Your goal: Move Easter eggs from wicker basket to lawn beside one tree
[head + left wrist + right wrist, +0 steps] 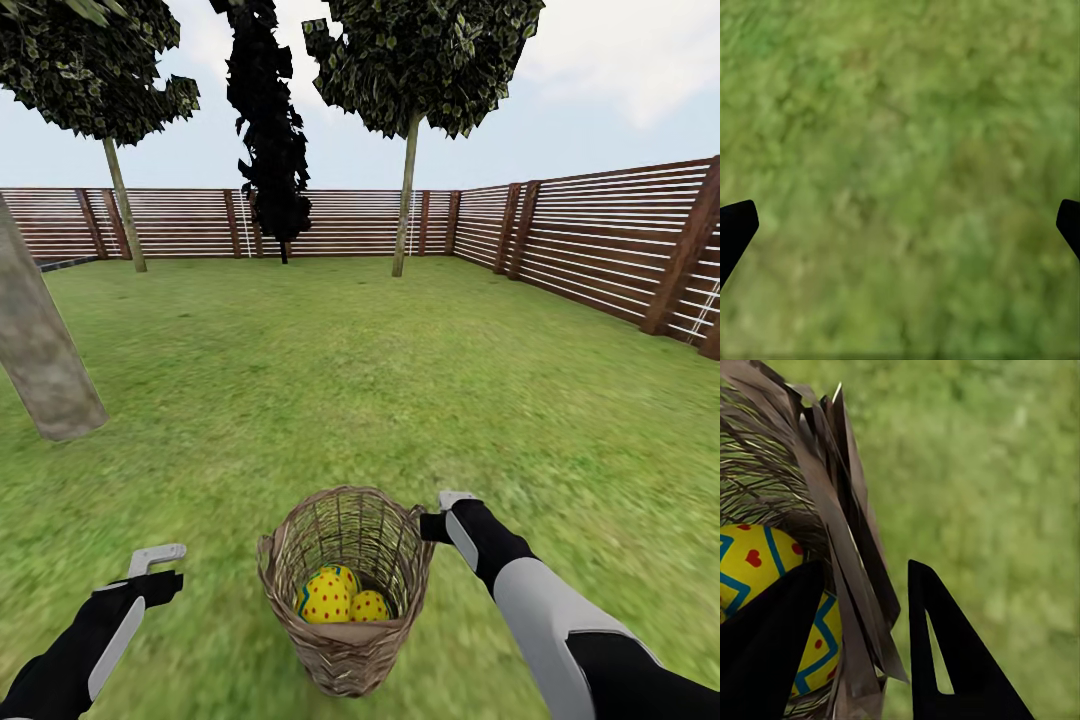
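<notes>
Though eggs (340,595) patterned, basket (345,655) unlabelled.

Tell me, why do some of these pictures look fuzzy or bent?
Head view: wide lens bends the fence and tilts the trunk; even light, no cast shadows. Left wrist view: blurred, smeared lawn. Right wrist view: basket rim and an egg sharp up close, grass behind soft.

Count, head view: one wicker basket (345,590) on the lawn (400,380), near centre. Eggs (338,596) inside: three, probably, as the far one is mostly hidden. Trees: four — one thick trunk (40,350) left, two thin-trunked (405,190), one black cone (268,120). Grippers: two.
</notes>
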Robot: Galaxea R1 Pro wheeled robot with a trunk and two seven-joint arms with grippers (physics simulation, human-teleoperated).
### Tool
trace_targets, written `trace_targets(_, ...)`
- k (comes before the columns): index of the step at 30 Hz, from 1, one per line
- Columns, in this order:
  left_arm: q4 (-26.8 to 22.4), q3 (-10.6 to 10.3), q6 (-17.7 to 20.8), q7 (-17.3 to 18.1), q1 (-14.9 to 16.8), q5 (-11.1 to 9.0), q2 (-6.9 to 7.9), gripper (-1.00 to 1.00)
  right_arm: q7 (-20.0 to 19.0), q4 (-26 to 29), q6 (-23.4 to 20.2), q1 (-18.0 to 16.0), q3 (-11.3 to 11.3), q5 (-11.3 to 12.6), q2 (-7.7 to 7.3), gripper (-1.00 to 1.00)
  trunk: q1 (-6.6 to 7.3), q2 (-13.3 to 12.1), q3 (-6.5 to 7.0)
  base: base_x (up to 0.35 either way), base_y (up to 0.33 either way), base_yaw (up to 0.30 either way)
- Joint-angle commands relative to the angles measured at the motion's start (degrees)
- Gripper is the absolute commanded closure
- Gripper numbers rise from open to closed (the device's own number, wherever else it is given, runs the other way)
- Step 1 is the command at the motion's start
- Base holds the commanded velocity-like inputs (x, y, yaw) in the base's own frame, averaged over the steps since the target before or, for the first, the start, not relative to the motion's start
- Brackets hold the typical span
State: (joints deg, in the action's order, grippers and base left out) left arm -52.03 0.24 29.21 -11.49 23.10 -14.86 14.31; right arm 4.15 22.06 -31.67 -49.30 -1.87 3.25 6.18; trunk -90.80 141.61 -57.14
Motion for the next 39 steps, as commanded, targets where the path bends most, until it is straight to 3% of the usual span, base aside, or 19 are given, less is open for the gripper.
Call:
trace_targets(1, -0.1, -0.1, 0.2, -0.4, 0.0, -0.6, 0.02, -1.00, 0.3, 0.1, -0.2, 0.0, -0.2, 0.7, 0.06, 1.00, 0.01, 0.0, -0.06, 0.000, 0.000, 0.000)
trace_targets(18, 0.0, 0.0, 0.1, -0.5, 0.0, -0.3, 0.13, -1.00, 0.3, 0.1, -0.2, 0.0, -0.2, 0.7, 0.13, 1.00, 3.74, -6.8, 2.99, 0.000, 0.000, 0.000)
trace_targets(19, 0.0, 0.0, 0.2, -0.5, 0.0, -0.3, 0.42, -1.00, 0.3, 0.1, -0.2, 0.0, -0.2, 0.7, 0.14, 1.00, 3.96, -7.2, 3.17, 0.000, 0.000, 0.000)
trace_targets(23, 0.0, 0.5, 0.3, -0.3, 0.0, -1.7, 4.74, -1.00, 0.4, 0.0, -0.2, 0.0, -0.1, 0.6, 0.07, 1.00, 4.84, -8.8, 3.89, 0.000, 0.000, 0.000)
trace_targets(26, -0.7, 5.8, 2.6, 0.1, -1.3, -3.0, 6.61, -1.00, 0.4, 0.1, -0.2, 0.0, -0.1, 0.6, 0.08, 1.00, 5.50, -10.0, 4.43, 0.000, 0.000, 0.000)
trace_targets(29, -6.4, 10.9, 6.5, 0.3, -4.9, -3.1, 9.01, -1.00, 0.5, 0.1, 0.0, 0.0, -0.2, 0.6, 0.09, 1.00, 6.16, -11.2, 4.97, 0.000, 0.000, 0.000)
trace_targets(32, -8.8, 16.4, 7.5, 0.3, -8.4, -3.0, 10.63, -1.00, 0.5, 0.1, 0.2, 0.0, -0.4, 0.6, 0.01, 1.00, 6.82, -12.4, 5.50, 0.000, 0.000, 0.000)
trace_targets(34, -9.2, 20.6, 7.7, 0.4, -10.4, -3.0, 12.58, -1.00, 0.4, 0.5, 0.0, 0.0, -0.3, 0.6, 0.04, 1.00, 7.26, -13.2, 5.86, 0.000, 0.000, 0.000)
trace_targets(35, -9.3, 23.6, 7.9, 0.7, -11.2, -3.0, 13.42, -1.00, 0.4, 0.7, -0.1, 0.0, -0.2, 0.6, 0.09, 1.00, 7.48, -13.6, 6.04, 0.000, 0.000, 0.000)
trace_targets(37, -9.4, 28.3, 8.0, 1.1, -12.1, -3.0, 14.08, -1.00, 0.3, 0.8, -0.1, 0.0, -0.2, 0.7, 0.03, 1.00, 7.92, -14.4, 6.40, 0.000, 0.000, 0.000)
trace_targets(39, -9.5, 31.1, 8.0, 1.8, -14.3, -3.1, 14.32, -1.00, 0.2, 0.8, -0.1, 0.0, -0.2, 0.8, 0.03, 1.00, 8.36, -15.2, 6.76, 0.000, 0.000, 0.000)
